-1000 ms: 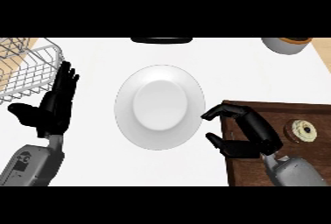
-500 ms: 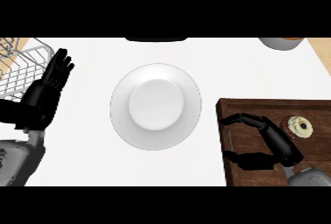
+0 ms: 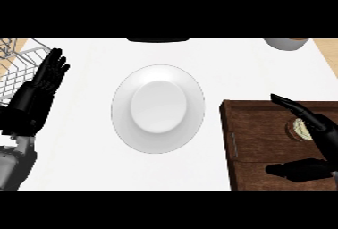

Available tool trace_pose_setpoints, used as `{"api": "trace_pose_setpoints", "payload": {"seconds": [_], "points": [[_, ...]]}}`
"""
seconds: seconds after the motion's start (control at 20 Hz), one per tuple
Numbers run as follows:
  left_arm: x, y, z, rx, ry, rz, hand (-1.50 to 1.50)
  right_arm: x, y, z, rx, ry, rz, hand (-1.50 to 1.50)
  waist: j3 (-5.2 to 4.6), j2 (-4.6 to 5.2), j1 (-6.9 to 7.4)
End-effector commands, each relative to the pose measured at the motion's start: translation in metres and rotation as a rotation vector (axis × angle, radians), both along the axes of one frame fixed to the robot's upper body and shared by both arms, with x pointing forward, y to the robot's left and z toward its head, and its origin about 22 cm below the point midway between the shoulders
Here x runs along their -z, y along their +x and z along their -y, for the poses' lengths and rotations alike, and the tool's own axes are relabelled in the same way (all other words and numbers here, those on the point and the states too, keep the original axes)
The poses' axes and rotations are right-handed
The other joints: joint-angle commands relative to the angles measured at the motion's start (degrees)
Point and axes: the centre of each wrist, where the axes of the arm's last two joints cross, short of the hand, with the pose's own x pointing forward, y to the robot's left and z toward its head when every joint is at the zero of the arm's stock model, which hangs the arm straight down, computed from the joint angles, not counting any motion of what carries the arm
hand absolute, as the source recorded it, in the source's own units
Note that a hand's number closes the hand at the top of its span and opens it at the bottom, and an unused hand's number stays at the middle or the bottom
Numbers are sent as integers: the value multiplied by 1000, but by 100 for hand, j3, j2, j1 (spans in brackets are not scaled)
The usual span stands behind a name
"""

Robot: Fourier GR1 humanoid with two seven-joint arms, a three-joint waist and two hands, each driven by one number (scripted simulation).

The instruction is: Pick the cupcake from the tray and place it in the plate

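Your right hand [image 3: 315, 147] hangs over the brown tray [image 3: 257, 134] with fingers and thumb spread around the cupcake [image 3: 299, 129], right of the white plate [image 3: 157, 108], while your left hand [image 3: 38, 96] rests straight-fingered at the left edge.

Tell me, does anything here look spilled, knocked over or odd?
Nothing stands out. The white plate lies flat and bare on the counter, the cupcake sits on the wooden tray, partly hidden by the right hand.

A wire rack [image 3: 20, 67] stands at the far left of the white surface [image 3: 86, 170]. At the far right edge sits a grey round vessel [image 3: 285, 43], cut off by the view; a dark object [image 3: 158, 40] shows at the far middle edge.
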Motion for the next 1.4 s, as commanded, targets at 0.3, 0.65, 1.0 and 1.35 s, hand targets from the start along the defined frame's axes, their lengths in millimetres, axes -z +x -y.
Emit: {"api": "trace_pose_setpoints", "payload": {"seconds": [0.3,0.65,1.0,1.35], "points": [[-1,0,-7,0,20,0,0,-108,4,43,158,-684,-141,-150,-29,-8,2],[-6,11,15,23,14,3,0,-132,2,21,94,-983,-399,-150,-13,33,50],[6,2,11,26,7,21,0,-124,10,12,128,-1057,-428,-150,-1,22,54],[3,-7,6,24,15,-9,0,-66,21,21,230,-1158,-460,-150,6,24,96]]}}
